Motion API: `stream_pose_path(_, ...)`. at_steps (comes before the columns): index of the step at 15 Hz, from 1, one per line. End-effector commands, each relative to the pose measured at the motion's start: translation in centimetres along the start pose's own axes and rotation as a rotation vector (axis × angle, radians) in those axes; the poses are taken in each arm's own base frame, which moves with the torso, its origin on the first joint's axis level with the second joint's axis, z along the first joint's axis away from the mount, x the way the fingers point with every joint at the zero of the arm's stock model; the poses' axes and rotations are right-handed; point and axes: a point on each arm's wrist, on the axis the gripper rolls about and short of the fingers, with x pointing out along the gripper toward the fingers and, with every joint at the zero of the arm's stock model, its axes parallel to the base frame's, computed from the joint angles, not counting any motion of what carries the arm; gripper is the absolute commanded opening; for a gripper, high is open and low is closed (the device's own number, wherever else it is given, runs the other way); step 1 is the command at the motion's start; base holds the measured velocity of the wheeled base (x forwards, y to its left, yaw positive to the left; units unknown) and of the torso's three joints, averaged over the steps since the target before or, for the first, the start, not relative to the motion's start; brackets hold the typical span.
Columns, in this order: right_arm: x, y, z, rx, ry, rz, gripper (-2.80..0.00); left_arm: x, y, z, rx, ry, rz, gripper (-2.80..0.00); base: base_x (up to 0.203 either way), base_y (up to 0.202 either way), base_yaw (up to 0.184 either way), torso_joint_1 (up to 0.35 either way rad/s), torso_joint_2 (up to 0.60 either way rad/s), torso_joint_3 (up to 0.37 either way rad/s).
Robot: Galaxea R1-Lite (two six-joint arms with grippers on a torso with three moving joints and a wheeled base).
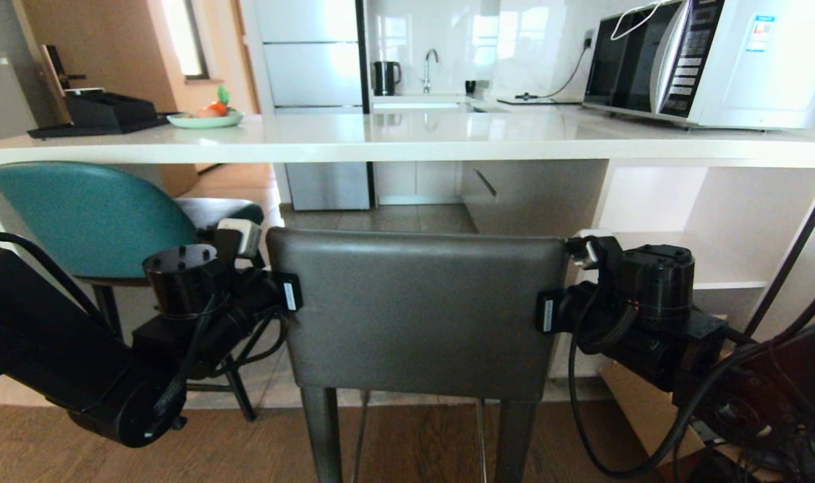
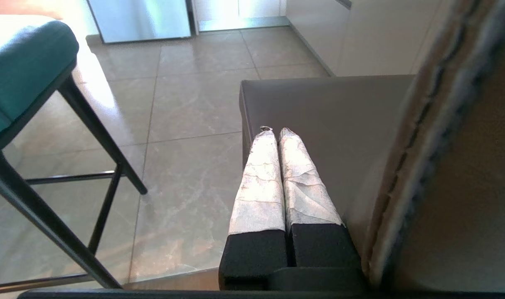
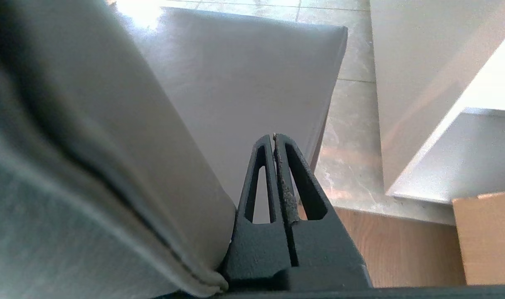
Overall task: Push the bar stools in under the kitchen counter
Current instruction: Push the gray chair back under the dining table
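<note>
The boxy grey bar stool (image 1: 417, 308) stands in front of me, its backrest just short of the white kitchen counter's (image 1: 407, 137) edge. My left arm (image 1: 199, 302) and right arm (image 1: 642, 295) flank the backrest, one at each side edge. The left gripper (image 2: 276, 131) is shut with nothing in it, its taped fingers reaching past the backrest edge (image 2: 443, 166) over the grey seat (image 2: 327, 116). Beside the backrest (image 3: 90, 166), the right gripper (image 3: 274, 136) is shut and empty over the seat's (image 3: 252, 70) corner. The teal bar stool (image 1: 85, 215) stands to the left, partly under the counter.
On the counter are a microwave (image 1: 709, 60), a black tray (image 1: 105, 114) and a green plate (image 1: 204, 119). White shelves (image 1: 702, 255) fill the space under the counter's right part. A cardboard box (image 3: 485, 236) sits on the wood floor at my right.
</note>
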Motion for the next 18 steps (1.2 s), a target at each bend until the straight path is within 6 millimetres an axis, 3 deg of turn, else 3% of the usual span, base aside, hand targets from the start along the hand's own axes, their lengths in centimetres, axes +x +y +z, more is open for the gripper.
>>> stream_pose_path(1, 2.4, 0.0, -0.7, -0.003, 0.017, -0.006, -2.80, -1.0, 0.0, -0.5, 0.002, 0.018, -0.002, -2.80, 0.000, 0.000, 0.000, 0.000, 0.00, 0.000)
stream_pose_path(5, 5.6, 0.3, 0.4, -0.003, -0.038, -0.008, -2.80, -1.1, 1.8, -0.8, -0.002, 0.010, 0.051, -2.80, 0.000, 0.000, 0.000, 0.011, 0.02, -0.005)
stream_pose_path(9, 4.7, 0.3, 1.0, -0.016, -0.054, -0.005, -2.80, -0.7, 2.1, -0.7, -0.001, 0.003, 0.058, -2.80, 0.000, 0.000, 0.000, 0.000, 0.00, 0.000)
stream_pose_path(18, 4.2, -1.2, 1.1, -0.007, -0.052, -0.040, -2.80, 5.6, 2.0, -0.7, 0.060, -0.035, 0.101, -2.80, 0.000, 0.000, 0.000, 0.000, 0.00, 0.000)
